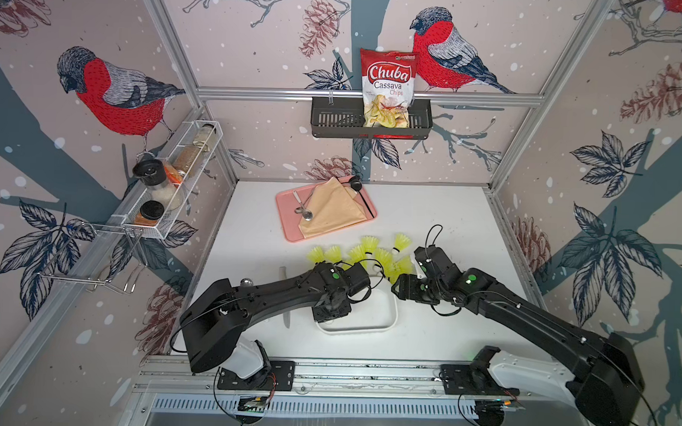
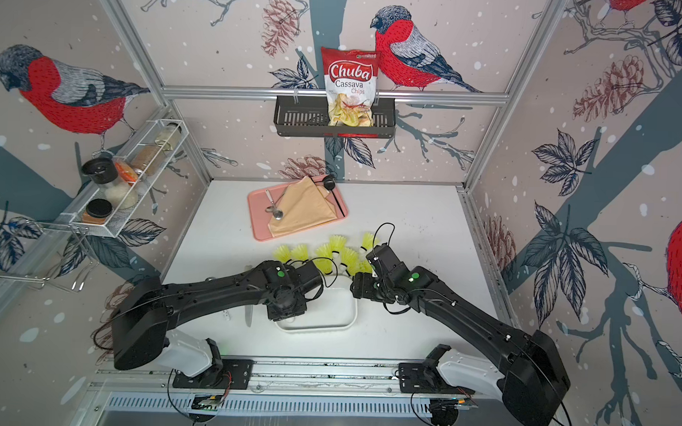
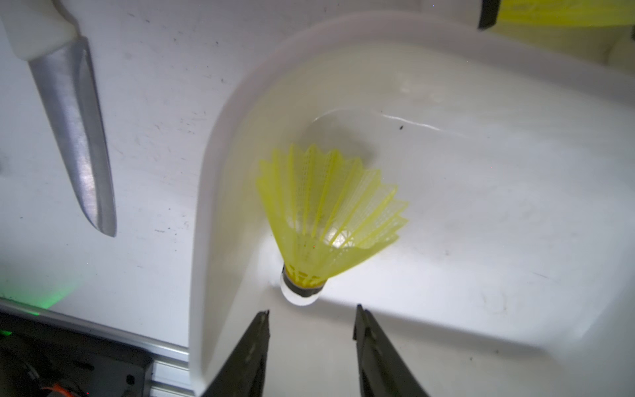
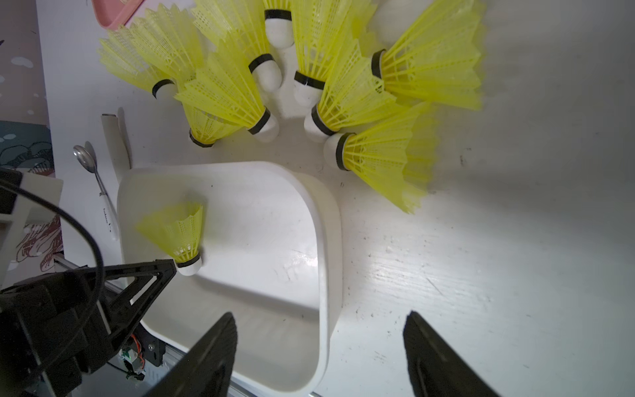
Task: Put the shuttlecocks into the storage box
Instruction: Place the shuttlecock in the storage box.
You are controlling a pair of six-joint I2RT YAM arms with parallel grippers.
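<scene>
While my left gripper [image 3: 311, 312] points its narrowly parted, empty jaws into the smooth, white, round-cornered storage box [image 3: 213, 172], one shuttlecock [image 3: 326, 220] lies inside just past their tips, rounded white tip toward them. Its flared skirt is ribbed neon-yellow mesh above a black band. My right gripper [image 4: 321, 314] gapes wide and empty over the box rim, and nine more shuttlecocks [image 4: 429, 68] cluster on the table [image 4: 481, 275] beside it.

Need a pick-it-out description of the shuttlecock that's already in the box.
Find the white shallow rounded plastic storage box near the front of the white table. In one corner of it sits a single neon yellow-green plastic shuttlecock. It alone is inside the walls; the other shuttlecocks cluster outside on the table.
</scene>
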